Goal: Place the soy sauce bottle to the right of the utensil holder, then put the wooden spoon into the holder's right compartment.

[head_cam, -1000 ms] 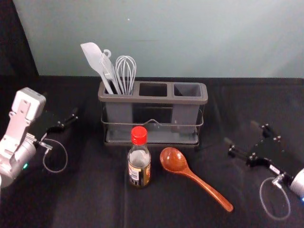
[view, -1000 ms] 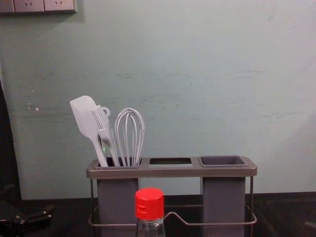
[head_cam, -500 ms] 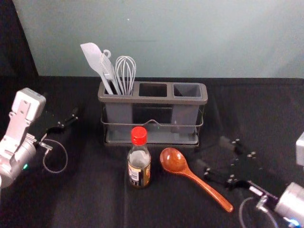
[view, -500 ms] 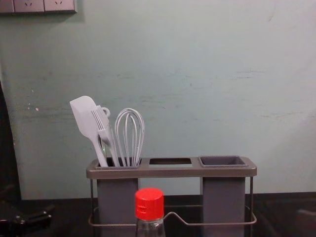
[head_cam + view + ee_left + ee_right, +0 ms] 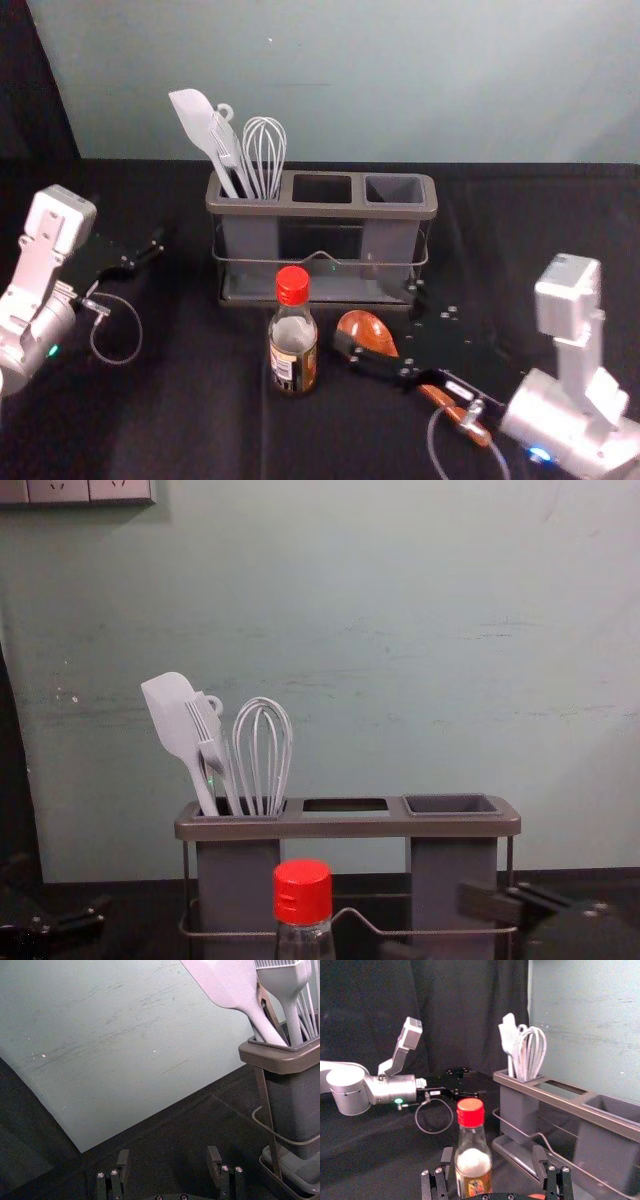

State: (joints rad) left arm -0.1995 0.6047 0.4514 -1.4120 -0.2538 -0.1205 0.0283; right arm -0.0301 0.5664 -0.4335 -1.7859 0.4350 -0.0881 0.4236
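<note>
The soy sauce bottle (image 5: 292,350) — clear glass, smooth red cap, printed label — stands upright before the grey holder (image 5: 330,211) with its thin wire rail. The right gripper (image 5: 380,315) has its fingers spread wide, holding nothing, the bottle just beyond their tips. Below it lies the glossy wooden spoon (image 5: 366,330). The left gripper (image 5: 128,218) is parked at the left, open and empty.

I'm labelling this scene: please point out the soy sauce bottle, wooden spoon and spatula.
Soy sauce bottle (image 5: 290,366), head view, on its label.
Wooden spoon (image 5: 364,330), head view, on its bowl.
Spatula (image 5: 170,716), chest view, on its blade.
</note>
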